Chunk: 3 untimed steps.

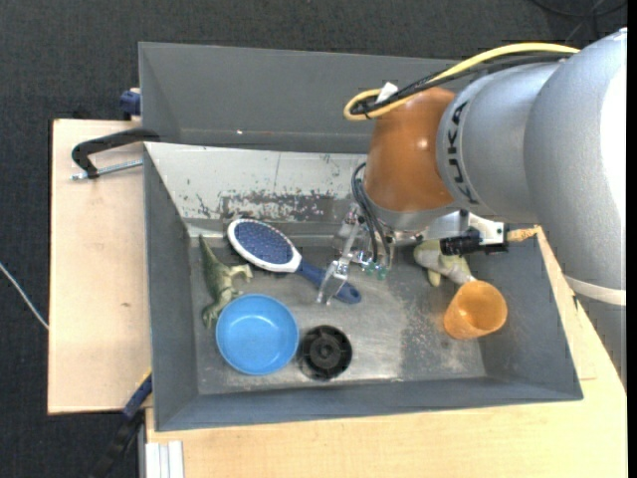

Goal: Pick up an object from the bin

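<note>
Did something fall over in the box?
Yes. The orange cup lies tipped on its side on the floor of the bin, at the right, just below the arm. The blue bowl at the left stands the right way up, so the cup looks odd beside it. Nothing looks spilled or broken.

Hairbrush point(269, 246) is seen lying flat on floor of bin point(428, 339), left of centre, nr back wall. Oval white head w/ blue bristle pad, bristles faced up. Blue handle is angled down-right from head and ended in a loop. Head is placed just above blue bowl point(257, 335); handle end is located directly under hand point(348, 265), contact not discernible.
</note>
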{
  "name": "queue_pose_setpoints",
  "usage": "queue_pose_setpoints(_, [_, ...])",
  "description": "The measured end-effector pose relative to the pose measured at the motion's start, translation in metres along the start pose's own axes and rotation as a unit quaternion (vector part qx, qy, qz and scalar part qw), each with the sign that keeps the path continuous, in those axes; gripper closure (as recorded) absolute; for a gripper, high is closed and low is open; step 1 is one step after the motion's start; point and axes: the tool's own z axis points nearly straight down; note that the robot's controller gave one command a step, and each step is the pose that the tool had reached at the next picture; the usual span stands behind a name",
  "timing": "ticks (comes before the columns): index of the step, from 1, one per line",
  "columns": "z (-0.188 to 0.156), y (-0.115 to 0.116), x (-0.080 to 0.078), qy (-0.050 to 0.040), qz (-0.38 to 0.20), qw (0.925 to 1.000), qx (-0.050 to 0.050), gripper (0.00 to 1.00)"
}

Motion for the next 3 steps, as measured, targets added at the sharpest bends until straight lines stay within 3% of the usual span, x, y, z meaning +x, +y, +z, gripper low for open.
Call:
queue_pose_setpoints(1, [-0.007,-0.012,0.003,0.0023,0.114,0.9934,0.001,0.0])
queue_pose_setpoints(2, [0.029,-0.011,0.013,0.0025,0.265,0.9643,0.001,0.0])
queue_pose_setpoints(3, [0.028,-0.01,0.012,0.0021,0.264,0.9645,0.001,0.0])
